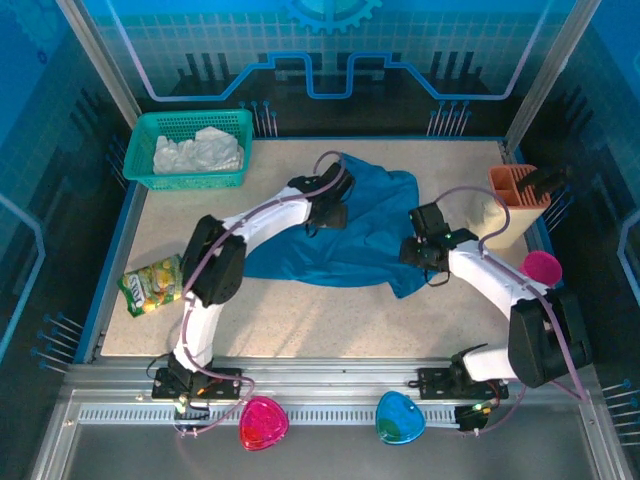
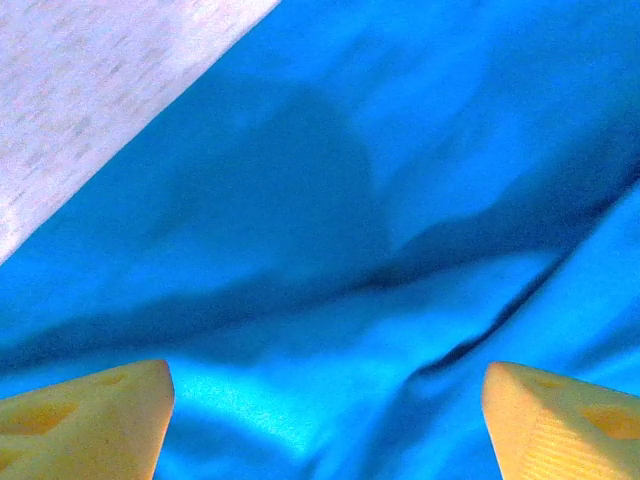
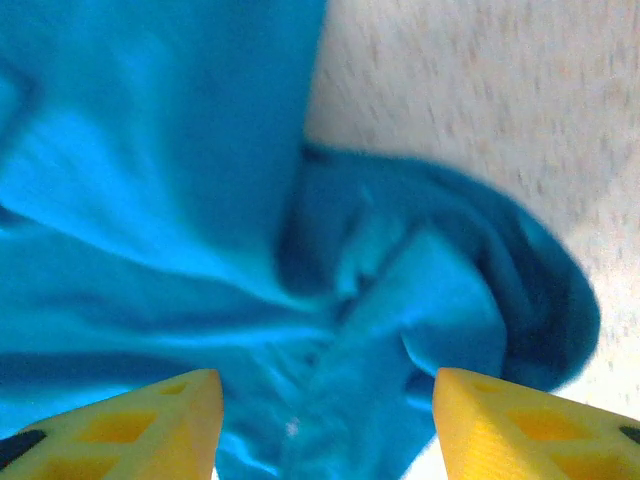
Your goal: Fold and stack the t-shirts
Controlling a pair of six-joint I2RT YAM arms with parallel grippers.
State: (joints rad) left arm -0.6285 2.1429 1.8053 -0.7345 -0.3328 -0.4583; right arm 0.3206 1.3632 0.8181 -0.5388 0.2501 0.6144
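Your teal-blue t-shirt (image 1: 350,255) lies rumpled and unfolded at the middle of the bench (image 1: 300,325). Your left gripper (image 2: 325,405) stands over its far-left part, jaws wide apart, clasping nothing. Your right gripper (image 3: 325,410) stands over the bunched right edge, jaws likewise apart, cloth beneath but not pinched. The white t-shirt (image 1: 198,152) sits crumpled inside the green basket (image 1: 190,181) at the far left corner, well apart from the teal one.
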